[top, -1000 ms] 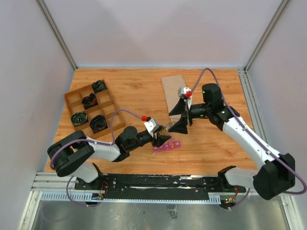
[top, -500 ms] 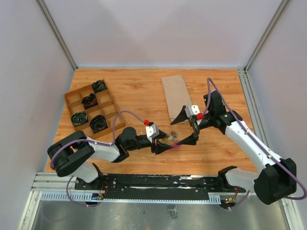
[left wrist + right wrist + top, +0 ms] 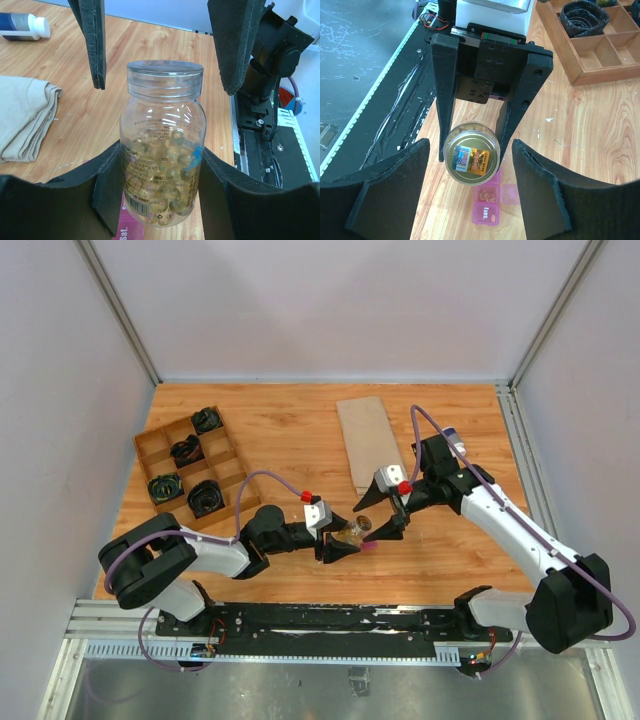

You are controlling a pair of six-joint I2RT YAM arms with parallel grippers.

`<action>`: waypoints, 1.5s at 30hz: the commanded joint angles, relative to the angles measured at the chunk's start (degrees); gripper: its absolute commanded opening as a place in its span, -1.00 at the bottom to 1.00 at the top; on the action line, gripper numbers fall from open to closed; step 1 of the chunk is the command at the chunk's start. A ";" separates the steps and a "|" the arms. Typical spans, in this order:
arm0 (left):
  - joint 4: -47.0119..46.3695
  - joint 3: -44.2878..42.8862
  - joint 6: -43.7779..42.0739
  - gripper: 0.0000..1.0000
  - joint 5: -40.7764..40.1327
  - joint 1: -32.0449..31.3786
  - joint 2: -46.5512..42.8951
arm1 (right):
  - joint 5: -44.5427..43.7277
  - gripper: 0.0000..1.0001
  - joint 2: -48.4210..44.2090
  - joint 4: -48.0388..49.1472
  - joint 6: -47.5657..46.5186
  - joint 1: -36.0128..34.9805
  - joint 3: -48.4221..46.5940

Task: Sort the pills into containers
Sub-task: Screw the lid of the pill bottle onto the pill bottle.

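My left gripper (image 3: 160,187) is shut on a clear pill bottle (image 3: 162,150) full of yellowish gel pills and holds it by its lower body, lid (image 3: 472,157) on. In the top view the bottle (image 3: 353,528) is just above the magenta-pink container strip (image 3: 370,545). My right gripper (image 3: 470,165) is open and faces the lid, with a finger (image 3: 95,40) on either side and a gap to each. Under the bottle the strip (image 3: 490,205) shows one open compartment with pills and a shut one marked "Tues.".
A brown wooden divided tray (image 3: 185,465) with black items sits at the left. A folded beige cloth (image 3: 367,440) lies at the back middle. A small dark bottle with a white cap (image 3: 22,26) lies near the cloth. The table's front rail (image 3: 330,620) is in front of my left gripper.
My right gripper swung down from beside the cloth to the bottle and now faces its lid. My left gripper moved the bottle a little toward the front rail, over the pink strip.
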State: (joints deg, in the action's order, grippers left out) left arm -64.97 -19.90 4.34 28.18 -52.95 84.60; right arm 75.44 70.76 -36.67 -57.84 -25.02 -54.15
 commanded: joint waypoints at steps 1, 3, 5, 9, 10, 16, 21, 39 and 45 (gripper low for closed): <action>-1.77 -0.31 -0.25 -0.99 0.71 0.16 -1.42 | -0.44 0.34 0.63 -1.33 0.40 -0.82 -2.19; -1.58 -0.40 -0.22 -0.99 0.65 0.13 -1.63 | -0.75 0.32 0.53 -0.76 1.04 -0.83 -2.06; -1.39 -0.40 -0.37 -1.00 0.64 0.13 -1.82 | -1.07 0.29 0.55 -0.46 1.41 -0.81 -2.01; -1.22 -0.53 -0.53 -1.00 0.47 0.17 -2.13 | -1.35 0.20 0.53 -0.34 1.85 -0.91 -2.25; -1.21 -0.52 -0.56 -1.00 0.47 0.13 -2.15 | -1.35 0.19 0.52 -0.35 1.99 -0.91 -2.25; -1.30 -0.56 -0.61 -0.99 -0.32 0.15 -2.38 | -1.87 0.05 0.83 -0.29 2.95 -1.15 -2.74; -0.43 -0.73 -0.82 -0.99 -4.43 0.13 -3.13 | -3.12 -0.33 0.45 3.98 9.63 -1.65 -2.50; -0.94 -1.70 2.40 -0.87 -22.97 0.13 -0.85 | -13.15 -0.72 4.05 29.13 48.86 -3.55 0.13; -2.26 -0.73 2.51 -0.31 -22.32 0.17 -1.09 | -10.88 -0.73 3.98 29.28 48.45 -3.50 0.14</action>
State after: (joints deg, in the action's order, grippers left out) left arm -63.40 -19.99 7.64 7.51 -52.88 82.98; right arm 60.40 74.72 -9.67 -13.37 -26.74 -54.52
